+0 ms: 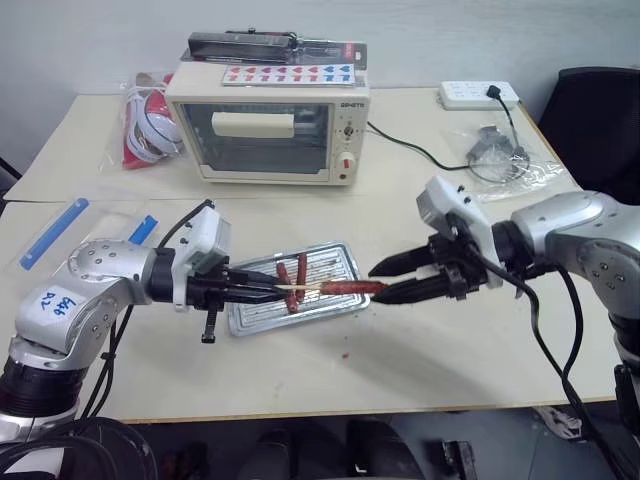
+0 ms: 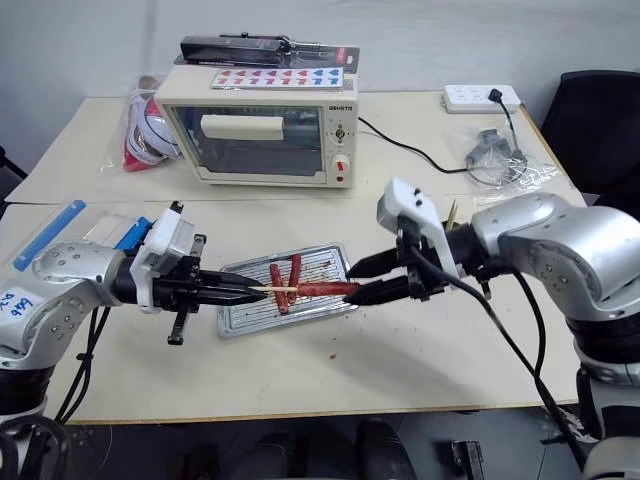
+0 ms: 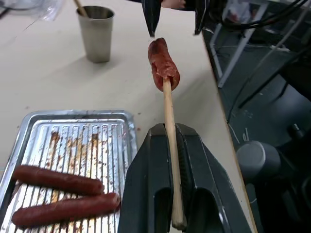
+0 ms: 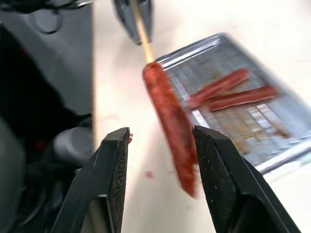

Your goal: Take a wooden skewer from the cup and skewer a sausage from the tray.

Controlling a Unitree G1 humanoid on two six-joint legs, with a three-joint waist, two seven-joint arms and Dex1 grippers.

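Observation:
My left gripper (image 1: 270,290) is shut on a wooden skewer (image 3: 169,104), which it holds roughly level over the silver tray (image 1: 338,255). A reddish sausage (image 1: 350,288) is impaled on the skewer's far end, above the tray's right edge. From the right, my right gripper (image 1: 374,284) stands open. One of its fingers (image 4: 114,160) is on each side of the sausage's free end, and I cannot tell whether either touches it. Two more sausages (image 1: 292,276) lie in the tray. The cup (image 3: 96,34), with a stick in it, stands on the table to the right of the tray.
A cream toaster oven (image 1: 268,125) stands at the back of the table, with a white power strip (image 1: 478,94) and cables at the back right. Plastic bags (image 1: 145,120) lie at the back left, and a black chair (image 1: 600,110) is at the far right. The table's front edge is close below the tray.

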